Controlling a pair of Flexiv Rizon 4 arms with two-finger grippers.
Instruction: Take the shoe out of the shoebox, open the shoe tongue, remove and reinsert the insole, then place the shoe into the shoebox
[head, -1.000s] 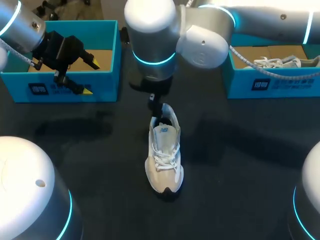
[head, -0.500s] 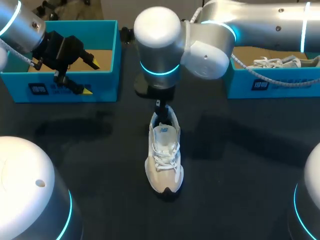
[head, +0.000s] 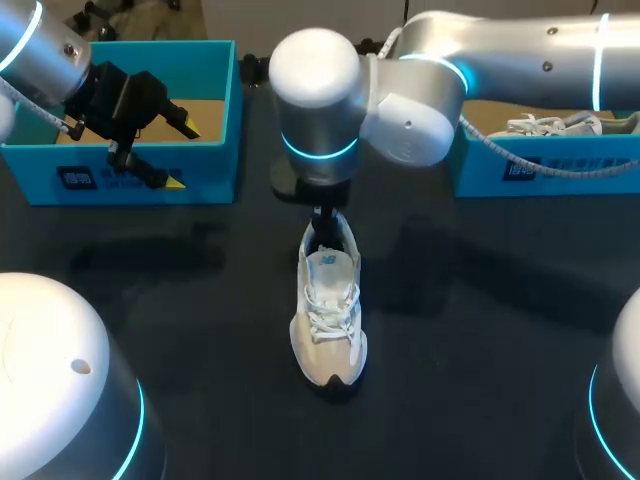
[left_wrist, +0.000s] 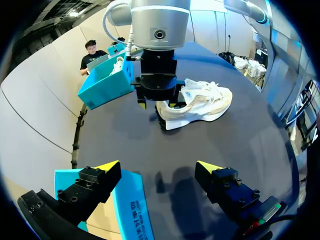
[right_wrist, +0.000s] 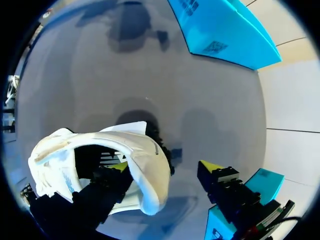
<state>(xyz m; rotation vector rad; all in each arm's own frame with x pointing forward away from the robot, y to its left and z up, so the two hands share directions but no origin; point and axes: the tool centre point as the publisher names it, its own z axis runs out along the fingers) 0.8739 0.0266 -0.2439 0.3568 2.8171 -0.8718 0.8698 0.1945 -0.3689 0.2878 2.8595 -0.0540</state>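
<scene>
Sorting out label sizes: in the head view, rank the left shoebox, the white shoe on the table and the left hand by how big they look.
1. Left shoebox, clearly largest.
2. White shoe and left hand look about alike; the hand hangs nearer the camera, so I won't rank them.

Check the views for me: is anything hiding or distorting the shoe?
Head view: my right arm covers the heel end of the shoe, with glare on its casing. Left wrist view: shoe sharp, fisheye bends the table edge. Right wrist view: shoe looms close, its inside in shadow.
</scene>
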